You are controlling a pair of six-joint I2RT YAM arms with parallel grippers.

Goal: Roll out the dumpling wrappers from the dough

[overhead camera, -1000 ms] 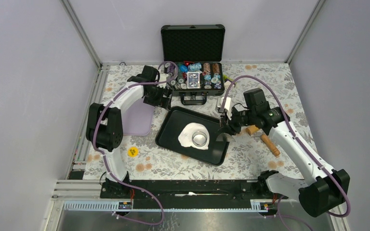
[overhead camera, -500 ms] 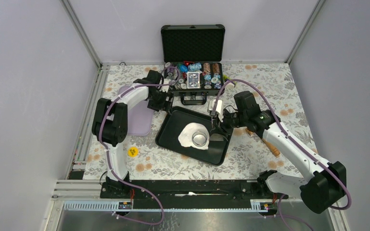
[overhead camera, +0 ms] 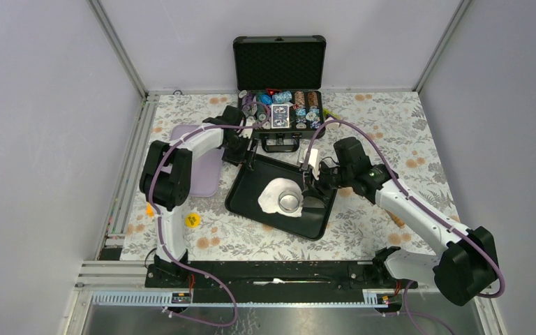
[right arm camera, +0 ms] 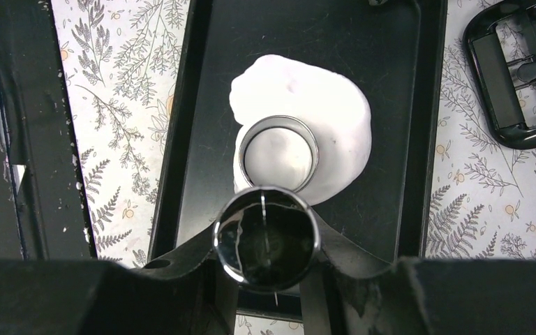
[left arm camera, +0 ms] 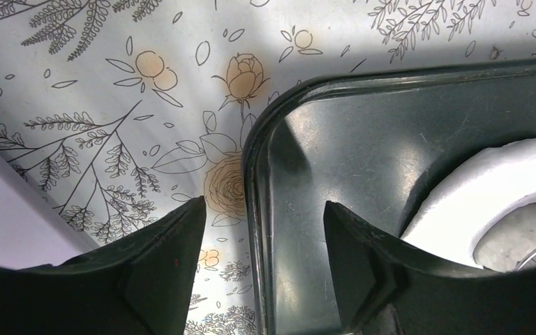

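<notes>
White dough (overhead camera: pixel 271 197) (right arm camera: pixel 335 118) lies flat in the black tray (overhead camera: pixel 248 199). A steel ring cutter (overhead camera: pixel 290 203) (right arm camera: pixel 279 153) stands pressed into the dough, and the round disc inside it is a dumpling wrapper (right arm camera: pixel 278 155). My right gripper (overhead camera: pixel 312 187) (right arm camera: pixel 266 241) hovers over the tray's right part, shut on a steel tool with a rounded blade just short of the dough. My left gripper (overhead camera: pixel 246 155) (left arm camera: pixel 265 230) is open at the tray's far-left corner. One finger is outside the rim (left arm camera: pixel 255 174) and one inside, neither touching it.
A lilac cutting board (overhead camera: pixel 199 171) lies left of the tray. An open black case (overhead camera: pixel 279 115) of poker chips stands behind it, its handle (right arm camera: pixel 509 84) close to the tray. A wooden rolling pin (overhead camera: pixel 393 211) lies under the right arm. A yellow disc (overhead camera: pixel 192 220) sits front left.
My left gripper has moved from the board down to the tray's corner, and its jaws have narrowed. My right gripper has carried its steel tool leftwards over the tray.
</notes>
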